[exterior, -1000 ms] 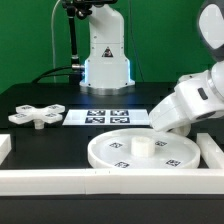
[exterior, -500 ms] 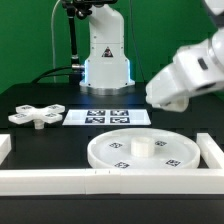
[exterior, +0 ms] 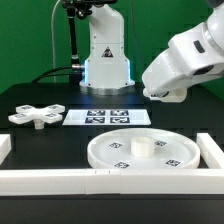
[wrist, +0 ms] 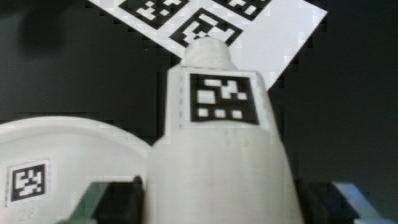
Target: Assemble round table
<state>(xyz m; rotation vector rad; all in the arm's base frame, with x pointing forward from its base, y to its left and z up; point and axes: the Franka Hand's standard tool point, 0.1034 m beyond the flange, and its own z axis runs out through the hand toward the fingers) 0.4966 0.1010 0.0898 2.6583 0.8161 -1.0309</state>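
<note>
**Operator:** Where is my arm right now?

**Spotter:** Your arm [exterior: 186, 58] hangs high on the exterior view's right, clear of the black table [exterior: 55, 148]. The bulky white wrist slants down toward the exterior view's left. Its lower end shows above the right end of the marker board [exterior: 108, 117]. You can't make out the fingertips from that camera.

**Operator:** And the gripper?

**Spotter:** The wrist view shows that. Your gripper [wrist: 228, 200] is narrowed onto the short cylindrical post [wrist: 217, 140] and holds it off the table. The post runs lengthwise between the two fingers [wrist: 111, 200], one on each flank. It points away from the camera, with a black-and-white tag on the side facing the lens. Past its tip you see the marker board's printed tags.

**Operator:** Where's the rest of the kit?

**Spotter:** The round disc [exterior: 143, 153] lies flat at the front of the table, rim up. Its centre hub [exterior: 143, 145] stands in the middle and small tags dot its face. It sits in the corner formed by the white border rails [exterior: 60, 178], close to both, and well below your arm. The cross piece [exterior: 37, 116] stands on its short stem on the exterior view's left, just beside the marker board's end and well apart from the disc. In the wrist view, part of the disc's rim shows beside the post.
</note>
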